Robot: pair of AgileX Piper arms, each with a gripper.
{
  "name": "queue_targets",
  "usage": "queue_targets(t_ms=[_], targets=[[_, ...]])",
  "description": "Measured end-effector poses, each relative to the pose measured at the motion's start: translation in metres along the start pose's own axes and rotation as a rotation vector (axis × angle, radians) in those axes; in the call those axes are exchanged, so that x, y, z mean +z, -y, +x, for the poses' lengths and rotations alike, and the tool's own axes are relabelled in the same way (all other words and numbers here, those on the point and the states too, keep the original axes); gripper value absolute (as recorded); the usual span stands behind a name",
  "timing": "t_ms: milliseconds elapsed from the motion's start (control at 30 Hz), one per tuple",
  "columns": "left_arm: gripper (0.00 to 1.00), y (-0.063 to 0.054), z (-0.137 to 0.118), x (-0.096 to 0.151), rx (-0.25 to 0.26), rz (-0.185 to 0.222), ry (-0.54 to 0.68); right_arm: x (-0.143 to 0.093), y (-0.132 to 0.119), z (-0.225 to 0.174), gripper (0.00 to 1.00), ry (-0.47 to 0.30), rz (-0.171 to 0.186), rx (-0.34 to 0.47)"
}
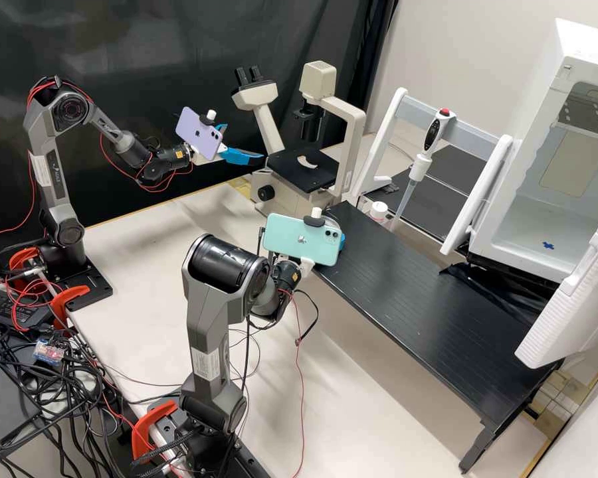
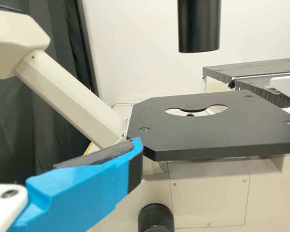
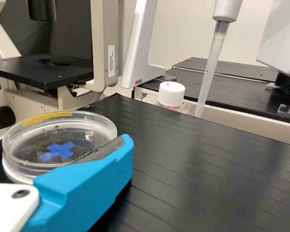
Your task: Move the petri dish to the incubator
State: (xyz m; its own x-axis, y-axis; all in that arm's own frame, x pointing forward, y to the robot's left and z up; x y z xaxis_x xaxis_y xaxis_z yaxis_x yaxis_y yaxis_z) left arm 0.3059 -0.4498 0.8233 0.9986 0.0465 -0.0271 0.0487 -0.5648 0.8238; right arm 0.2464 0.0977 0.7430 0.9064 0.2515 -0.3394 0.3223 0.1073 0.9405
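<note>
The right gripper is at the left end of the black shelf, largely behind its phone. In the right wrist view, the right gripper is shut on the clear round petri dish, its dark pad against the rim; the other finger's contact is hidden. A blue cross marks the dish, and a yellow strip runs along its edge. Over by the microscope, the left gripper stands open and holds nothing. In the left wrist view, one finger of the left gripper is beside the stage. The incubator stands open at the right.
The microscope stands at the back, its stage bare. Behind the black shelf are a white-capped bottle and a pipette hanging on a white stand. The incubator's open door overhangs the shelf's right end.
</note>
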Motion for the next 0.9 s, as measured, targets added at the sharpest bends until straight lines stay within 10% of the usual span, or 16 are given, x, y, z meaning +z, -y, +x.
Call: queue_targets(t_ms=[900], targets=[[1.0, 0.0, 0.0, 0.0, 0.0, 0.0, 0.0, 0.0036, -0.005, 0.0018, 0.0, 0.014, 0.016, 0.0]])
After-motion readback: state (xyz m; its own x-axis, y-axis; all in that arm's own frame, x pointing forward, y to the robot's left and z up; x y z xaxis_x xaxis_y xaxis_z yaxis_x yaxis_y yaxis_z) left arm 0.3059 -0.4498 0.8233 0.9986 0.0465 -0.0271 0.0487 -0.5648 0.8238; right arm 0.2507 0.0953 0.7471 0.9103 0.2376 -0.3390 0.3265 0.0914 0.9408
